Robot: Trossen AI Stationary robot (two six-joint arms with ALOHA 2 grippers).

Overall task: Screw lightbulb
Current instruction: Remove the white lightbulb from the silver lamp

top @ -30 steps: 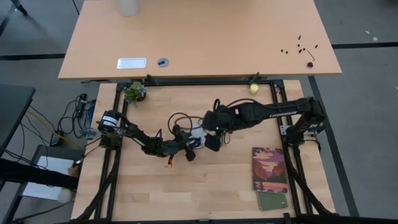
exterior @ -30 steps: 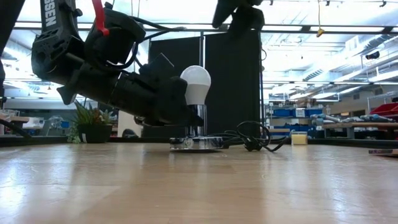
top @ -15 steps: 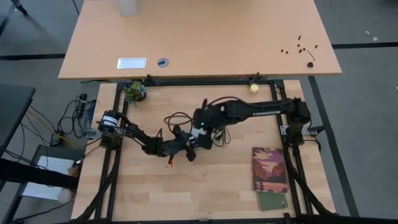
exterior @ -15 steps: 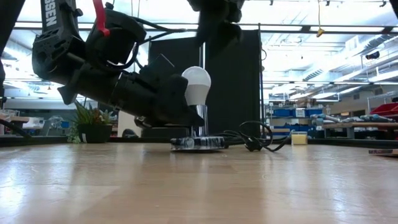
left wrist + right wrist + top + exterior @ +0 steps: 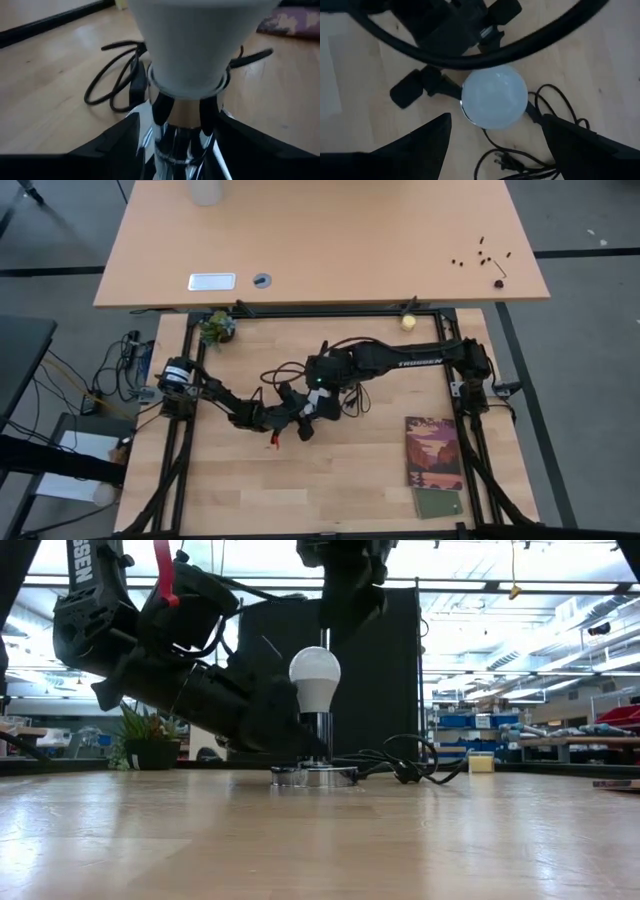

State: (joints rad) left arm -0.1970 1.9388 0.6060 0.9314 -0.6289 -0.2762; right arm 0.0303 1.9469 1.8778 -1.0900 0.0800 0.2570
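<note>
A: What has changed around the lightbulb (image 5: 315, 678)?

B: The right arm has swung in from the booklet side; its right claw (image 5: 495, 132) now hangs straight above the bulb, fingers spread wide with the white globe between them, holding nothing; a second ago it was already nearly above it.

A: And the left claw (image 5: 175, 145)?

B: Low beside the chrome socket (image 5: 315, 776) under the bulb; its fingers (image 5: 117, 142) flank the shiny stem; they have loosened since a moment ago, and whether they touch the metal I cannot tell; I judge it is steadying the base, not gripping the bulb.

A: So where does the task stand?

B: The bulb stands upright in the socket on the desk (image 5: 330, 480); I judge the right claw is placed to close on the globe and turn it; how far it is already threaded, I cannot say.

A: Anything in the way?

B: The black cord (image 5: 410, 762) loops just beside the socket; the booklet (image 5: 434, 451) lies well apart from it; the potted plant (image 5: 216, 328) and small yellow ball (image 5: 408, 322) sit far off at the desk's back edge.
</note>
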